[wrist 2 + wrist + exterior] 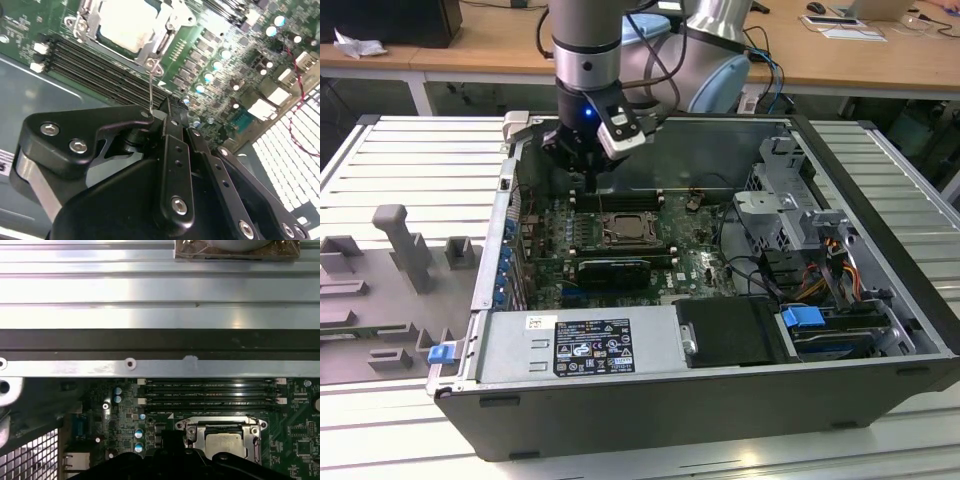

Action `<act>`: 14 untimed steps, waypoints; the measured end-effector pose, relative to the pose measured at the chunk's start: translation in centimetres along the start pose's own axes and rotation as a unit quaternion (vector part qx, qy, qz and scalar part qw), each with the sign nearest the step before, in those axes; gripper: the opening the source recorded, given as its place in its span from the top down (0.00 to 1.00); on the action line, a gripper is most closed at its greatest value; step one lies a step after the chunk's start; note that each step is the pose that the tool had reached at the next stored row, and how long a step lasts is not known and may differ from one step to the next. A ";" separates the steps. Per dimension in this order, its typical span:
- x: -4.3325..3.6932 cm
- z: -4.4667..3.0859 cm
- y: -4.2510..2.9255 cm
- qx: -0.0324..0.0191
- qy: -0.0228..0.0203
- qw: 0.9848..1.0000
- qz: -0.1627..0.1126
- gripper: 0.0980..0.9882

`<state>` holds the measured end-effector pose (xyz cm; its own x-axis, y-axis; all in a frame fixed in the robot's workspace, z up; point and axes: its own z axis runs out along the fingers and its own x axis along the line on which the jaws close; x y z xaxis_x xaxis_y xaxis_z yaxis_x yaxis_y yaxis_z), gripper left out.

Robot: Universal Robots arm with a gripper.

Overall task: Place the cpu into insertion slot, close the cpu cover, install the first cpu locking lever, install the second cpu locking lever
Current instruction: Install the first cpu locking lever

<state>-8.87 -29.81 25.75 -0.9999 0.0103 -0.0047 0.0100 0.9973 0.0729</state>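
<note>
- The gripper (156,119) has its black fingers (172,150) pressed together on the free end of a thin wire, the cpu locking lever (150,90). As far as I can see, they are pinching it right at the tips.
- The lever runs straight from the fingertips to a corner of the socket. It stands lifted off the board, not lying flat along the socket's side. I cannot tell whether it is the first or the second lever.
- In the exterior view the gripper (590,175) hangs low inside the open computer case (650,410), just behind the socket and close above the board.
- The cpu (125,25) sits in the insertion slot (185,431), its pale metal top facing up; it shows in both wrist views.
- The cpu cover (166,31) lies down flat over the chip, and its silvery frame rings the pale square.
- The long black memory slots (210,389) run just beside the socket, between it and the case wall.
- The green circuit board (227,67) spreads around the socket, dotted with small blue-topped capacitors (207,77).
- At the near wall of the case lies a silver power supply (515,345) with a label.
- The case rests on a ribbed metal table (410,165), with grey fixtures (405,245) at the exterior view's left.
</note>
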 end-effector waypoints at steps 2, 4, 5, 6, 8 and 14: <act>-0.52 0.05 0.01 0.000 0.000 1.000 0.000 0.99; -1.27 0.11 0.02 0.000 0.000 1.000 0.000 0.99; -1.61 0.14 0.02 0.000 0.000 1.000 0.000 0.99; -1.99 0.18 0.03 0.000 0.000 1.000 0.000 0.99; -2.79 0.27 0.04 0.000 0.000 1.000 0.000 0.99; -3.13 0.38 0.03 -0.008 0.000 1.000 -0.006 0.99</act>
<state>-5.74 -29.79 25.39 -1.0000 -0.0016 -0.0057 -0.0021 0.9961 0.0887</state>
